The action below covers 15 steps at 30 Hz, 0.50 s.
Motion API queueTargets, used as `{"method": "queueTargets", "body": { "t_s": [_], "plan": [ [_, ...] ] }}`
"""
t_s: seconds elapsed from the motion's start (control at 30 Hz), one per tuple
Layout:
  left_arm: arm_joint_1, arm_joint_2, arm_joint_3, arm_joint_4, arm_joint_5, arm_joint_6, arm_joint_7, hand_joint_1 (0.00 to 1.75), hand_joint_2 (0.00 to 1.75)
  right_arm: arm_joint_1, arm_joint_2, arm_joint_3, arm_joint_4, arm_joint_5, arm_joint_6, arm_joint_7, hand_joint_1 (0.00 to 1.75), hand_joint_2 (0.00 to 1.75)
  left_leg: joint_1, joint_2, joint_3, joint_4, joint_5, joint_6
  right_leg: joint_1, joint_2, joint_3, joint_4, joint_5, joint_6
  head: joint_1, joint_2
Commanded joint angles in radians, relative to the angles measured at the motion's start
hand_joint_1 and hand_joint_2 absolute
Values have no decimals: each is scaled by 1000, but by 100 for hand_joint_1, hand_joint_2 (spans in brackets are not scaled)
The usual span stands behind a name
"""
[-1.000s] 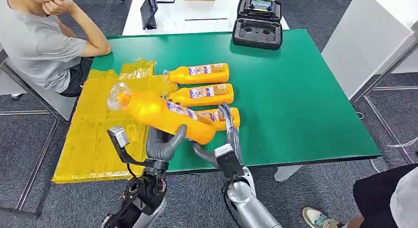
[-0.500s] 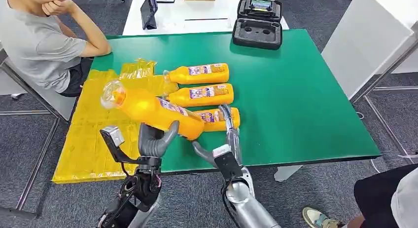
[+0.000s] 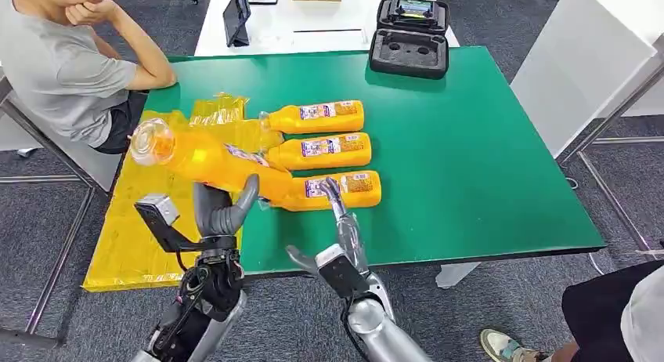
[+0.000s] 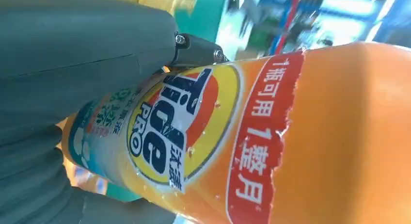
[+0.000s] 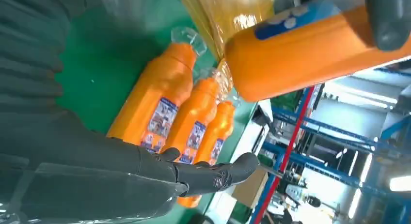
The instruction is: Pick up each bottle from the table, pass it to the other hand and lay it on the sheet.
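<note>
Transfer stage, head view. The left hand (image 3: 221, 213) grips an orange detergent bottle (image 3: 205, 163) around its lower body, fingers wrapped on the labelled section; the left wrist view shows the grey thumb (image 4: 87, 54) pressed flat against the printed label (image 4: 184, 127). The bottle is held above the table, tilted, its clear-wrapped cap end (image 3: 152, 140) pointing toward 10 o'clock over the yellow sheet (image 3: 141, 237), its base toward 4 o'clock.

The right hand (image 3: 338, 230) holds nothing: fingers extended and apart, reaching toward 12 o'clock, with fingertips (image 3: 330, 188) near the nearest of the three bottles on the table (image 3: 333, 191). Whether they touch it cannot be told. The other two lie parallel at 12 o'clock of it, the middle bottle (image 3: 321, 151) and the far bottle (image 3: 317, 117), caps toward 9 o'clock at the sheet's edge, on the green table (image 3: 470, 142).

Handling, as judged: the bottle appears full, so fairly heavy and rigid-walled; the glossy label and plastic wrap look slippery. A grasp around the mid-body, close to the centre of mass, should limit swinging; the neck wrap is crinkled film and a poor hold. Laying it down calls for lowering it level to prevent rolling.

A seated person (image 3: 63, 64) is at 10 o'clock; an open black case (image 3: 409, 37) at 1 o'clock.
</note>
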Motion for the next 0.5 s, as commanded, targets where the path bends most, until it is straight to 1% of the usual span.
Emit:
{"method": "queueTargets", "body": {
  "t_s": [0.03,0.1,0.13,0.17,0.23,0.27,0.3,0.33,0.37,0.4,0.5],
  "plan": [
    [-52,22,22,76,-40,44,-20,175,175,-30,-8,23,76,1,4,5,0,175,0,0,7,-2,-2,0,0,-1,7,-2,-1,0,0,0],
    [-52,22,22,76,-40,44,-20,175,175,-30,-8,23,76,1,4,5,0,175,-1,1,7,-2,-1,0,0,-1,6,-2,-1,0,0,0],
    [-58,23,28,87,-102,121,-49,175,175,-34,-7,20,82,-1,5,5,0,175,0,1,6,-2,-1,0,0,-1,5,-1,-1,0,0,0],
    [-60,21,34,91,-111,131,-51,175,175,-35,-7,19,84,-2,6,6,0,175,0,0,4,-1,-1,0,0,-1,4,-1,-1,0,0,0],
    [-67,22,51,101,-133,156,-50,173,175,-38,-6,16,91,-4,6,8,0,175,0,1,7,-2,-2,-1,0,-1,7,-2,-1,0,0,0],
    [-68,22,56,102,-132,156,-48,175,175,-39,-6,15,92,-6,7,9,0,175,0,1,4,-1,-1,0,0,0,4,-1,-1,0,0,0],
    [-70,20,67,105,-131,156,-42,171,175,-41,-6,14,96,-8,10,10,0,175,0,1,6,-1,-1,-1,0,-1,5,-1,-1,0,0,0],
    [-71,17,78,109,-129,160,-36,171,175,-42,-6,14,99,-9,13,11,0,175,0,1,3,-1,-1,0,0,0,3,-1,0,0,0,0],
    [-72,16,83,112,-129,165,-33,175,175,-43,-6,14,100,-9,13,11,0,175,0,1,5,-1,-1,-1,0,-1,5,-1,-1,0,0,0],
    [-75,14,90,119,-135,177,-31,171,175,-44,-6,14,103,-8,14,11,0,175,0,1,3,-1,-1,0,0,0,3,-1,-1,0,0,0],
    [-80,4,122,135,-186,192,-51,175,175,-47,-3,15,108,-6,16,10,0,175,0,1,6,-2,-1,-1,0,-1,5,-1,-1,0,0,0]
  ]
}}
